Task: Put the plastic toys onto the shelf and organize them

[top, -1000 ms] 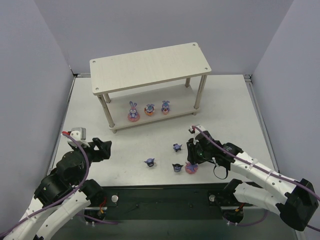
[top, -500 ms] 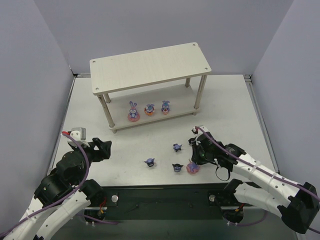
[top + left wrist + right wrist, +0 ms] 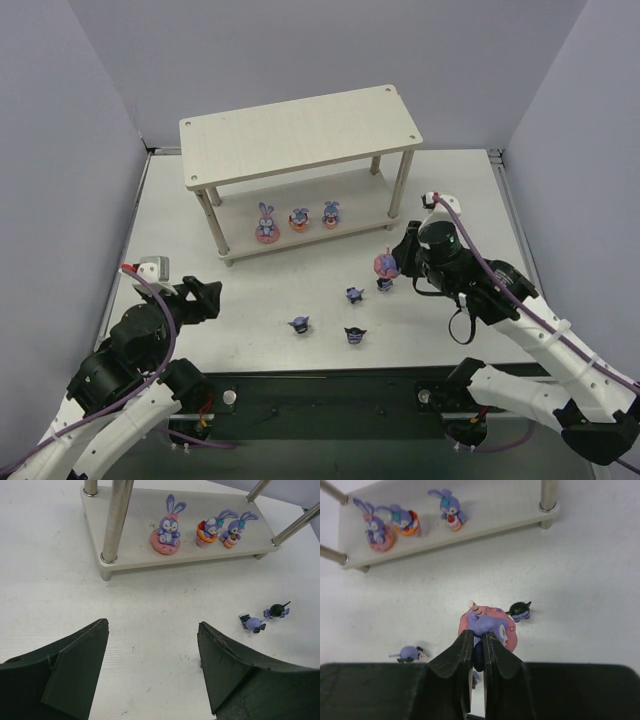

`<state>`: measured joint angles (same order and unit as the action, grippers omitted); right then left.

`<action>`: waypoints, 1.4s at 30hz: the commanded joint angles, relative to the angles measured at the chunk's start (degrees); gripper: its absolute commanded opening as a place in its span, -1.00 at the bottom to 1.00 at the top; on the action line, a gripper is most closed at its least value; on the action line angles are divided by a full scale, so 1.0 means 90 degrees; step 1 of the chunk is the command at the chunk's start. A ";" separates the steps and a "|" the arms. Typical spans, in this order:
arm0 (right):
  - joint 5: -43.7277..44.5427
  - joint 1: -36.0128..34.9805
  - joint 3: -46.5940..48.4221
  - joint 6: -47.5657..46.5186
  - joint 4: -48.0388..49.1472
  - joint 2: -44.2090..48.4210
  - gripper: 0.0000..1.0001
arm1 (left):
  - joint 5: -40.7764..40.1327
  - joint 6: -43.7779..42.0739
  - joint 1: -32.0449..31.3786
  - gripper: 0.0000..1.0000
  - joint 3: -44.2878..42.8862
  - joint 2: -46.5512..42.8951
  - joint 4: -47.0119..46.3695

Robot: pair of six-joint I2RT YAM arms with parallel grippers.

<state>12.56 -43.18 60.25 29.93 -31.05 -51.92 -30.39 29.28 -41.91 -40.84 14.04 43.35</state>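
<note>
The beige shelf stands at the back. Three purple bunnies stand in a row on its lower board, also in the left wrist view and the right wrist view. My right gripper is shut on a fourth bunny with a pink base and holds it above the table, in front of the shelf's right end. Dark pointed-ear figures lie on the table, one beside the held bunny and three nearer. My left gripper is open and empty at the left.
A dark figure lies just past the held bunny, and another toy lies at the left. The shelf's round metal legs stand at its corners. Grey walls close in the left, right and back sides.
My right gripper has lifted the pink-based bunny off the table near the front edge and carried it up and back toward the shelf. The left arm has not moved.
</note>
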 commanded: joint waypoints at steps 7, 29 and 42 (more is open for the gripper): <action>0.2148 0.0286 0.0405 0.2415 0.1593 -0.1739 -1.00 | -0.0080 -0.0050 -0.0011 0.63 -0.0013 -0.0203 -0.0169; 0.4356 0.0559 0.1644 0.5229 0.2084 -0.4796 -1.00 | -0.0022 -0.0040 -0.0031 0.64 0.0007 -0.0291 -0.0149; 0.4640 0.0501 0.2788 0.6000 0.0862 -0.5842 -1.00 | -0.0109 -0.0030 -0.0041 0.63 -0.0003 -0.0291 -0.0130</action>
<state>48.58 -38.35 81.84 79.70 -18.79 -103.74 -30.81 29.32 -41.98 -40.73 11.62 43.46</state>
